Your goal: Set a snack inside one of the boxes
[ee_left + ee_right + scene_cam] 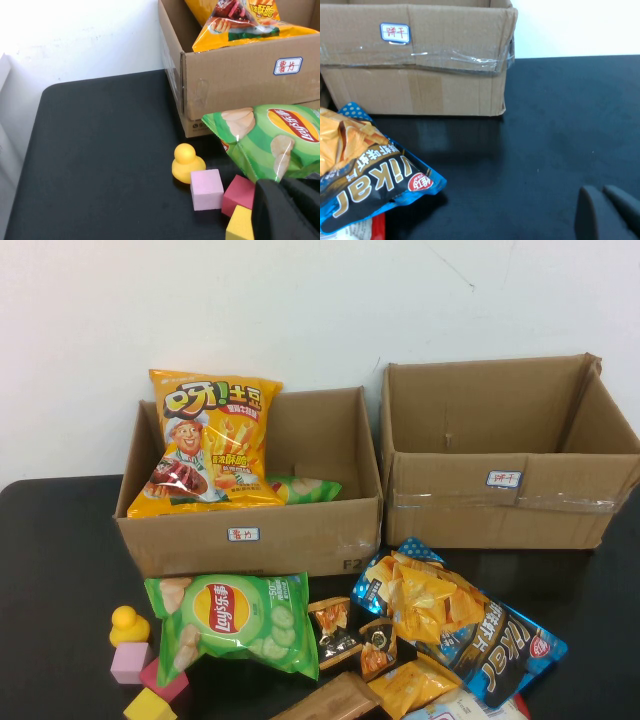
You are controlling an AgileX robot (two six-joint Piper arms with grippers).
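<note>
Two open cardboard boxes stand at the back: the left box holds an orange chip bag and a green bag; the right box shows nothing inside. On the table in front lie a green Lay's bag, a blue and orange snack bag, small snack packs and a brown bar. Neither arm shows in the high view. My left gripper is shut and empty, next to the Lay's bag. My right gripper is shut and empty over bare table, right of the blue bag.
A yellow toy duck, a pink cube, a red cube and a yellow cube sit at the front left, close to my left gripper. The black table ends at a white wall behind the boxes.
</note>
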